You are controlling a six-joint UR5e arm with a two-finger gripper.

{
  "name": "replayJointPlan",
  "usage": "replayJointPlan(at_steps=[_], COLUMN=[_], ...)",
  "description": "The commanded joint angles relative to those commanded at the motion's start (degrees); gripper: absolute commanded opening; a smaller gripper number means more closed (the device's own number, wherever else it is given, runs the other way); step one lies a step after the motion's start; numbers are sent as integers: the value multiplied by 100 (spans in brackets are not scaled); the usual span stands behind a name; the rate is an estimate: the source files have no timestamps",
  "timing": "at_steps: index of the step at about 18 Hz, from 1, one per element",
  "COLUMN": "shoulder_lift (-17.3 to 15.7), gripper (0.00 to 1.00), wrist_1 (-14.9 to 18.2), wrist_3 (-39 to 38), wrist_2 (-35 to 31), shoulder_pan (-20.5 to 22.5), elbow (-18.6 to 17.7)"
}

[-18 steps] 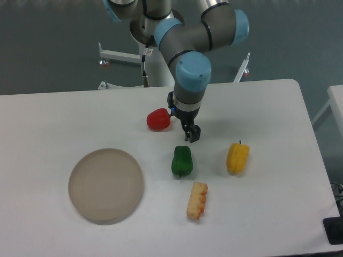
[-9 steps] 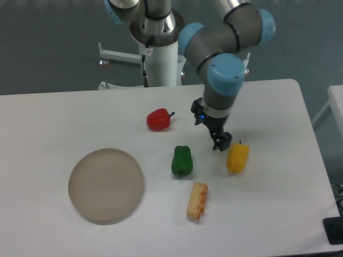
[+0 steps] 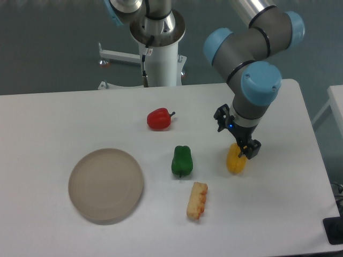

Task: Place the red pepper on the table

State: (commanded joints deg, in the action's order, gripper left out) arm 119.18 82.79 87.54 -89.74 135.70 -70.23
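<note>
Red pepper (image 3: 158, 119): lying on its side on the white bench (image 3: 64, 115), toward the far edge and roughly midway between left and right edges. Long axis running left to right across the bench, short dark stem pointing right and slightly toward the far edge. Touched by nothing; well apart from the jaws.

Jaws (image 3: 245, 151): hanging from the arm over the right half of the bench, right above the yellow pepper (image 3: 236, 161), covering its upper end. Fingers wide apart; cannot tell whether touching the yellow pepper. Nothing visibly lifted.

Green pepper (image 3: 181, 160): near the middle of the bench, nearer the front edge than the red pepper, standing lengthwise front to back. Corn-like yellow piece (image 3: 197, 200): just in front of the green pepper, toward the near edge, slightly tilted. Round beige plate (image 3: 105, 185): toward the near left part of the bench, with nothing on it.
</note>
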Motion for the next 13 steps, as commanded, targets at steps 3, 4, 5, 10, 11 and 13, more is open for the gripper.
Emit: replayJointPlan(at_steps=[3, 4, 5, 10, 11, 13], shoulder_lift=[62, 62, 53, 70, 70, 79], gripper=[100, 100, 100, 100, 100, 100], wrist_1=[-9, -9, -9, -9, -9, -18], wrist_3=[-9, -9, -9, -44, -44, -44], wrist_2=[0, 9, 9, 35, 53, 70], shoulder_pan=[-9, -9, -9, -35, -35, -35], elbow=[96, 105, 97, 88, 88, 88])
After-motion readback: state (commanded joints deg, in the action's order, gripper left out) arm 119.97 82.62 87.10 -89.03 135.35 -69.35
